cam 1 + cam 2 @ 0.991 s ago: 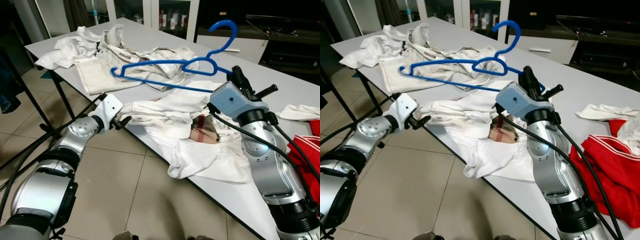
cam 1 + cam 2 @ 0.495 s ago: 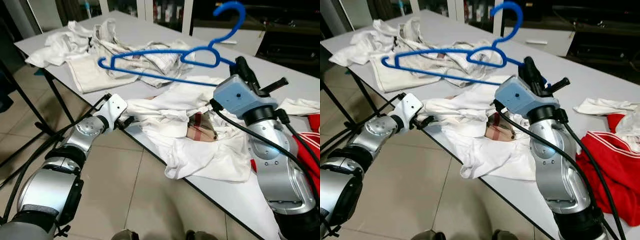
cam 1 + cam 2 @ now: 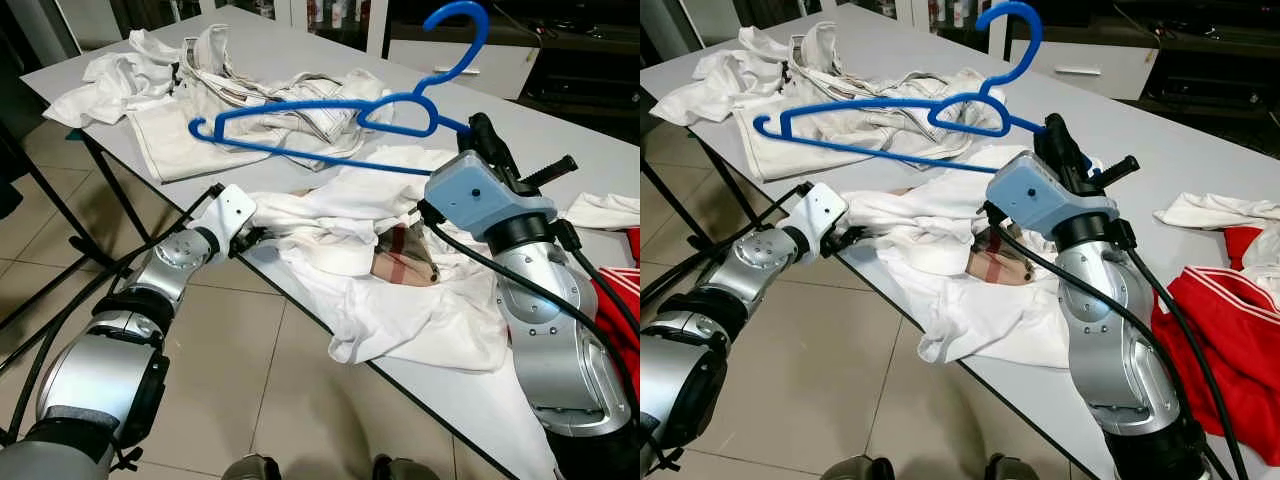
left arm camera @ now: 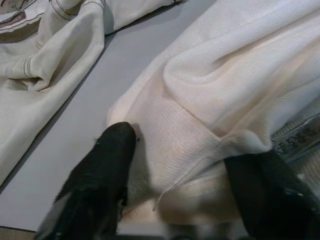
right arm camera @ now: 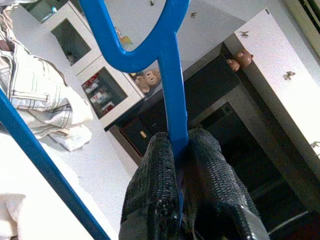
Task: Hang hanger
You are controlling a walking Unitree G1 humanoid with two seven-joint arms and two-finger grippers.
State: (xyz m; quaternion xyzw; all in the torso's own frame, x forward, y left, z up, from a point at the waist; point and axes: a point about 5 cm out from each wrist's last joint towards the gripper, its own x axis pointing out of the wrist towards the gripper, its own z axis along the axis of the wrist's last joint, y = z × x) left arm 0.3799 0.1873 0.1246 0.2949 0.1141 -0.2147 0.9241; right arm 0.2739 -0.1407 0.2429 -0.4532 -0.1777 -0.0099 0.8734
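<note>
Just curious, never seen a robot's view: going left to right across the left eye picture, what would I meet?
Left gripper → white shirt → right gripper clamping the blue hanger → red garment.

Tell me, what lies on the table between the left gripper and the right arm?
In the left eye view, a crumpled white shirt covers that stretch, from the left gripper across to the right arm.

Right gripper raised, clamped; left gripper spread
</note>
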